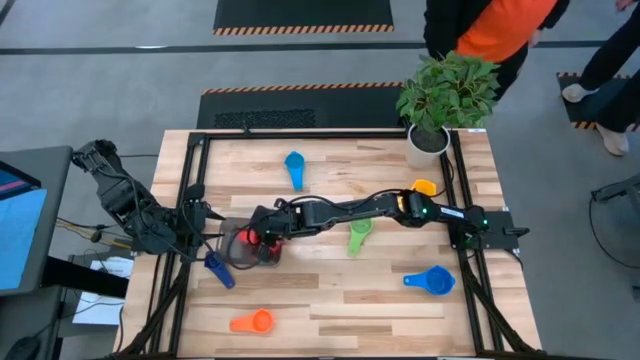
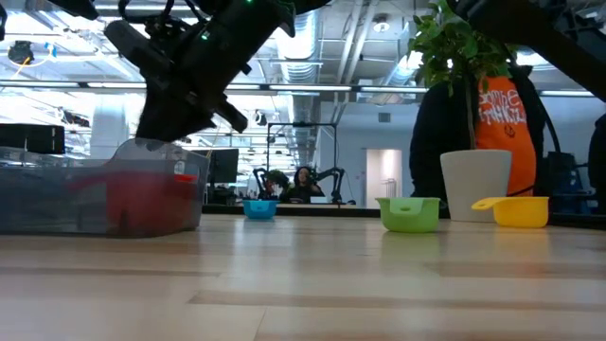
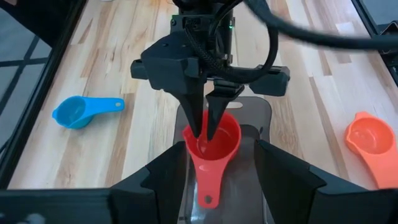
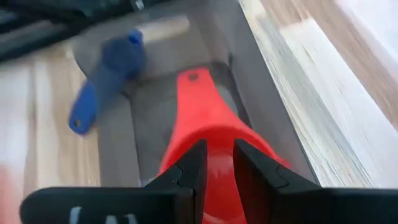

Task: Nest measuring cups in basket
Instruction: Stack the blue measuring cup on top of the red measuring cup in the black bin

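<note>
The red measuring cup (image 3: 217,152) sits inside the dark grey basket (image 3: 261,118) at the table's left, mouth up. Its handle (image 3: 205,186) points toward the left edge. My right gripper (image 3: 205,127) reaches across from the right and hovers over the basket (image 1: 232,252), fingers narrowly apart above the cup. My left gripper (image 3: 224,186) hovers open above the basket's left end and touches nothing. Loose on the table lie the dark blue (image 1: 218,270), orange (image 1: 252,322), blue (image 1: 430,281), green (image 1: 358,237), yellow (image 1: 425,187) and light blue (image 1: 294,167) cups. My right gripper holds nothing, with red plastic (image 4: 217,165) showing in the narrow gap between the fingers. The fingers slant down from the table's right. The cup sits in the basket, mouth up.
A white plant pot (image 1: 428,140) with a leafy plant stands at the far right corner. A person in orange (image 1: 500,30) stands beyond the far edge. Black frame rails (image 1: 190,180) run along the table's sides.
</note>
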